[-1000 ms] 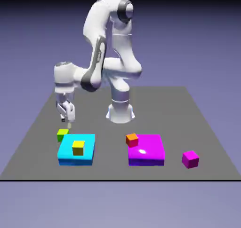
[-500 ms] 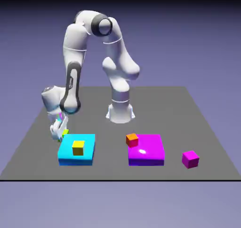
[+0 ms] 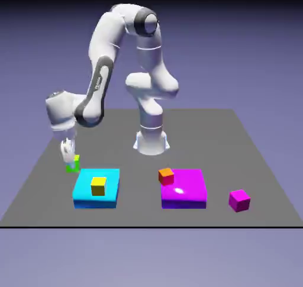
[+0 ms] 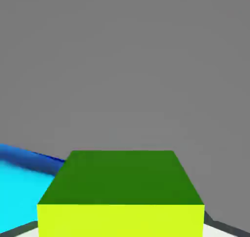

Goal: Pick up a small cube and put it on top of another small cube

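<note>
Gripper (image 3: 68, 155) clenched on green cube (image 3: 73, 164), off cyan block's (image 3: 109, 194) ten o'clock corner. Yellow cube (image 3: 98, 186) atop it. At three o'clock: orange cube (image 3: 166, 175), magenta block (image 3: 188, 190), magenta cube (image 3: 239, 200).

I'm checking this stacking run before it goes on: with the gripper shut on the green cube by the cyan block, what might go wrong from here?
1. The gripper holds the green cube low beside the cyan block; a sideways carry without enough lift could clip the block's edge.
2. The yellow cube on the cyan block is small; an off-centre placement may let the green cube slide off.
3. In the hand view the green cube hides the fingertips, so grip depth cannot be judged; a shallow hold might slip.
</note>
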You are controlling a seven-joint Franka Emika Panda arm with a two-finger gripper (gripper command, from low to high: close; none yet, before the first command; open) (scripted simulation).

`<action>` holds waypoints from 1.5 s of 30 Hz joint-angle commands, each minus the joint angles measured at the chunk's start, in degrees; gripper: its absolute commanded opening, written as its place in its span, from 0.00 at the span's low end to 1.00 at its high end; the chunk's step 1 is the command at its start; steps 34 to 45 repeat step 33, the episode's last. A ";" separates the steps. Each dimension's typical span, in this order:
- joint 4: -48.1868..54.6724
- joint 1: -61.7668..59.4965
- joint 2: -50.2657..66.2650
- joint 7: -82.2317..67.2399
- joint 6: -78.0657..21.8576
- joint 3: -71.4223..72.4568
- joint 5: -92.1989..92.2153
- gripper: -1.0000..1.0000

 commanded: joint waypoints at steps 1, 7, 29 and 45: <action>2.08 2.08 0.26 0.13 -1.35 1.53 -1.27 0.00; 7.82 7.66 3.86 0.80 -5.96 13.49 -9.57 0.00; 19.85 23.95 21.86 5.62 -10.71 46.61 -38.87 0.00; 20.24 23.37 20.35 4.94 -12.46 47.44 -37.79 1.00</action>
